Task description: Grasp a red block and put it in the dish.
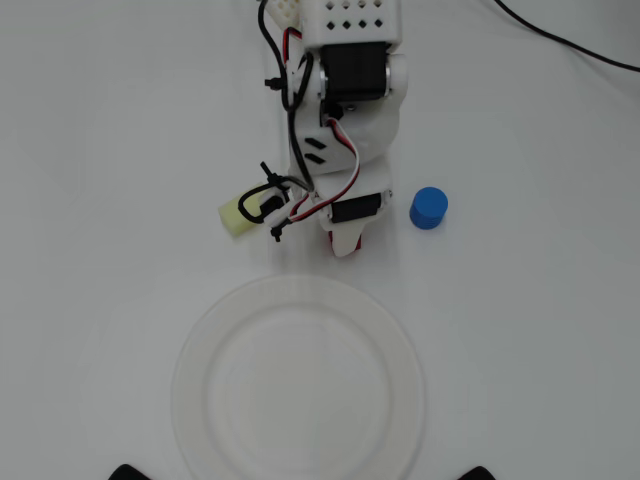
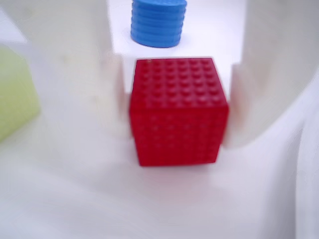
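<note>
While I'm straddling the red block (image 2: 177, 112) on the table, my gripper (image 2: 174, 107) fingers are sitting on both its sides, pinching or all but pinching it; blur is hiding the exact contact. Lift, carry and drop are all pending. The dish (image 1: 297, 385) is lying empty, just below my arm in the overhead view. Block: matte cube, studded grid faces. Blue cylinder (image 2: 158, 22) beyond it is looking ribbed; pale yellow block (image 2: 15, 94) sitting at wrist-view left. Dish is round, smooth, white, shallow-rimmed.
</note>
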`<state>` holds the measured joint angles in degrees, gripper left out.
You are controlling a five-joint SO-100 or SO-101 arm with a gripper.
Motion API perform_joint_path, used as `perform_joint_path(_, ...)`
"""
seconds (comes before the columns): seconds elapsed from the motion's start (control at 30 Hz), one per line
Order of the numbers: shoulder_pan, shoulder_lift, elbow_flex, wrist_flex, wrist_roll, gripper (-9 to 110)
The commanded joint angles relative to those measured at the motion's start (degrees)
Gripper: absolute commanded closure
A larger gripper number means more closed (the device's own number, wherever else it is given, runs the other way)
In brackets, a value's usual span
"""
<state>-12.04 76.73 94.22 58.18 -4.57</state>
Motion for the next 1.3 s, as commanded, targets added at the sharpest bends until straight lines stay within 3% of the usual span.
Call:
perform_joint_path(0.0, -0.44, 0.44, -0.09, -0.53, 0.00, 101)
perform_joint_path(0.27, 2.02, 16.61, 3.52, -1.67, -4.48, 101)
perform_joint_path(0.53, 5.45, 33.75, 15.29, -21.53, -13.54, 101)
perform_joint_path(0.73, 5.98, 25.93, 15.38, -34.63, -19.16, 101)
perform_joint_path(1.03, 7.47, 2.37, -2.81, -34.89, -17.23, 101)
perform_joint_path(1.27, 7.56, -6.77, -9.76, -34.45, -16.44, 101)
